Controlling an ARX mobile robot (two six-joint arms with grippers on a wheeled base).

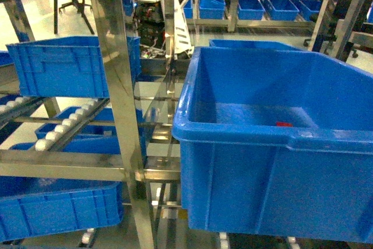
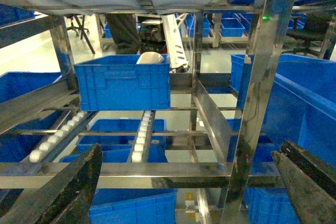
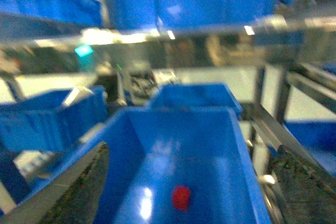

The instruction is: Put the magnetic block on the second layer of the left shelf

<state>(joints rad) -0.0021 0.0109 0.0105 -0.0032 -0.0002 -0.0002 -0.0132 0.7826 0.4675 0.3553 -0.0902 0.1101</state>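
Note:
The magnetic block [image 1: 284, 124] is a small red piece lying on the floor of the large blue bin [image 1: 233, 138] at the right. In the blurred right wrist view the block [image 3: 181, 198] lies below and ahead of my right gripper [image 3: 191, 150], which hangs open over the bin [image 3: 131, 145] with nothing between its fingers. My left gripper [image 2: 190, 148] is open and empty, facing the left shelf [image 2: 157, 174] from the front. That shelf's roller layer [image 1: 70, 123] carries a blue crate [image 1: 64, 65] at its back. Neither gripper shows in the head view.
A steel upright post [image 1: 119, 91] separates the left shelf from the bin. More blue crates [image 1: 58, 208] sit on the lower levels and in the background [image 1: 250, 7]. White rollers [image 2: 140, 135] run along the left shelf's rails. A steel crossbar [image 2: 131, 174] fronts that layer.

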